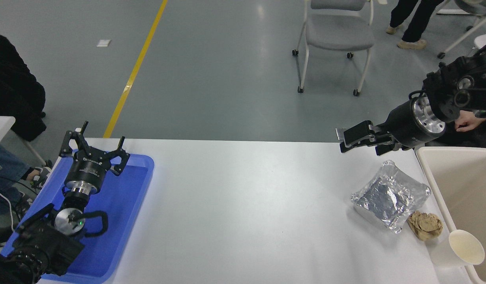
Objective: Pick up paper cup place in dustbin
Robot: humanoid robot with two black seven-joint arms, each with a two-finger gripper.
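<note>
The paper cup (462, 248) stands upright near the table's front right corner, white with a cream inside, right beside the dustbin's left wall. The dustbin (428, 173) is a large beige bin at the right edge of the table. My right gripper (342, 142) hangs over the table's far edge, pointing left, well behind the cup and left of the bin; it holds nothing. My left gripper (94, 144) is open and empty, parked over the blue tray at the lower left.
A silver foil tray (391, 197) and a brown paper wad (425, 225) lie between my right gripper and the cup. The blue plastic tray (128, 197) sits at the left. A person's hand (468, 123) shows behind the bin. A chair (337, 35) stands beyond the table.
</note>
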